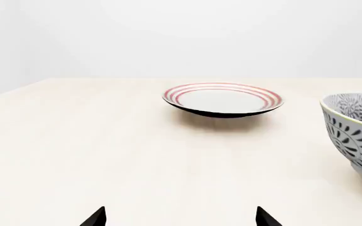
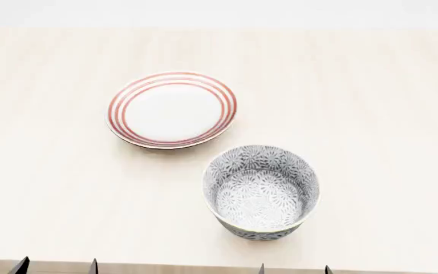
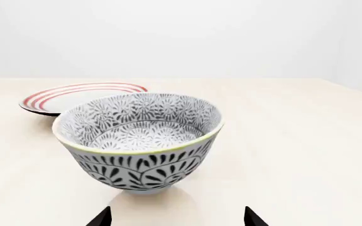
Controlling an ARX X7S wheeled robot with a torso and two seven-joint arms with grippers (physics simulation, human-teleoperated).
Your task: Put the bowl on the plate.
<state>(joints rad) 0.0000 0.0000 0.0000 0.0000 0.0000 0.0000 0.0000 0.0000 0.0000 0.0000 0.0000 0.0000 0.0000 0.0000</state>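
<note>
On the pale worktop [image 2: 371,103], the plate [image 2: 173,109] sat just beyond the bowl [image 2: 261,191]. Your right tool [image 3: 177,217] stood wide and empty before the bowl; you needed a firm rim grip first.

Bright even light, soft shadows under dishes, sharp renders, no glare

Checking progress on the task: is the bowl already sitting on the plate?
No, in the head view the bowl stands on the table beside the plate, apart from it.
</note>
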